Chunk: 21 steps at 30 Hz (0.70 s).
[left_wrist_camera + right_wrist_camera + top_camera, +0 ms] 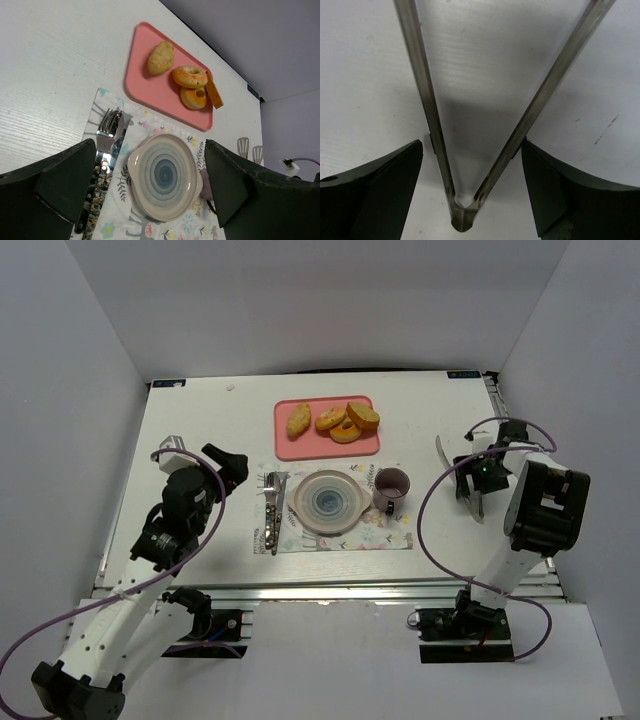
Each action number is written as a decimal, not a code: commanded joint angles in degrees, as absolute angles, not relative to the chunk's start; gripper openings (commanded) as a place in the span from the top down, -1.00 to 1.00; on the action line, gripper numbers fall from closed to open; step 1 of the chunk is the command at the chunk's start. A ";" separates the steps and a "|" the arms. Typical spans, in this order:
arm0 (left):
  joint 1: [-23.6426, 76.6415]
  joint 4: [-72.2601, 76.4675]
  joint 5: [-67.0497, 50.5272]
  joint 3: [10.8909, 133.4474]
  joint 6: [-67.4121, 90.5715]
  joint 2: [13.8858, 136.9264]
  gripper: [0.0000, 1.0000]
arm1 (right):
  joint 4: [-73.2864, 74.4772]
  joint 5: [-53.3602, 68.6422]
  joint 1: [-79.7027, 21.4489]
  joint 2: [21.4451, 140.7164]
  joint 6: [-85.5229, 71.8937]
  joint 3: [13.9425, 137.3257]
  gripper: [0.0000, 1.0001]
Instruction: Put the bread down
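Note:
The bread (330, 420) is several golden-brown pieces, oval slices and rings, lying on a pink tray (290, 446) at the back centre. The left wrist view shows them too: an oval piece (161, 57), two rings (190, 76) and a slice on edge. A blue-ringed plate (325, 502) sits empty on a patterned placemat. My left gripper (230, 465) is open and empty, left of the placemat, with the plate (162, 175) between its fingers' line of sight. My right gripper (472, 485) is open, straddling the hinge end of metal tongs (427, 100) lying on the table at the right.
A mauve mug (391, 488) stands right of the plate. A fork and spoon (272, 510) lie on the placemat's left side. The tongs' slotted heads (441, 449) point to the back. White walls close in the table on three sides.

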<state>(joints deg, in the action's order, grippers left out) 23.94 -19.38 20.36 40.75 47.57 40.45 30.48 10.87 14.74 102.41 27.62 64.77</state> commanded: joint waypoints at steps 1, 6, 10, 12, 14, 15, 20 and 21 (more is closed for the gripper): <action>23.91 -20.04 20.83 41.40 47.81 40.52 -0.97 | 26.72 10.46 14.59 104.23 27.25 68.11 -0.67; 23.91 -20.57 21.09 42.10 47.99 41.40 -0.96 | 24.88 10.55 14.06 106.96 26.46 69.78 -0.63; 23.91 -20.74 21.18 42.89 47.90 42.36 -0.96 | 27.23 14.40 13.36 109.59 26.54 72.23 -0.18; 23.91 -20.92 21.27 43.24 47.81 42.45 -0.96 | 29.07 14.85 13.36 111.00 26.80 73.46 0.06; 23.91 -21.01 21.36 43.59 47.81 42.63 -0.97 | 30.40 15.47 13.45 111.88 27.07 74.26 0.44; 23.91 -21.01 21.53 43.68 47.73 42.54 -0.97 | 30.67 15.47 13.45 111.62 27.24 74.27 0.51; 23.91 -21.88 21.62 44.03 47.81 42.36 -0.97 | 30.23 20.20 13.01 103.11 26.89 74.70 0.65; 23.91 -21.88 21.62 44.03 47.81 42.36 -0.97 | 31.02 21.78 12.05 102.23 26.81 75.93 0.61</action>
<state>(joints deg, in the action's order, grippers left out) 23.94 -20.88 20.67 42.00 47.88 42.83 29.08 15.79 13.50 109.01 27.14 73.28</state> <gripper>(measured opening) 0.983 0.217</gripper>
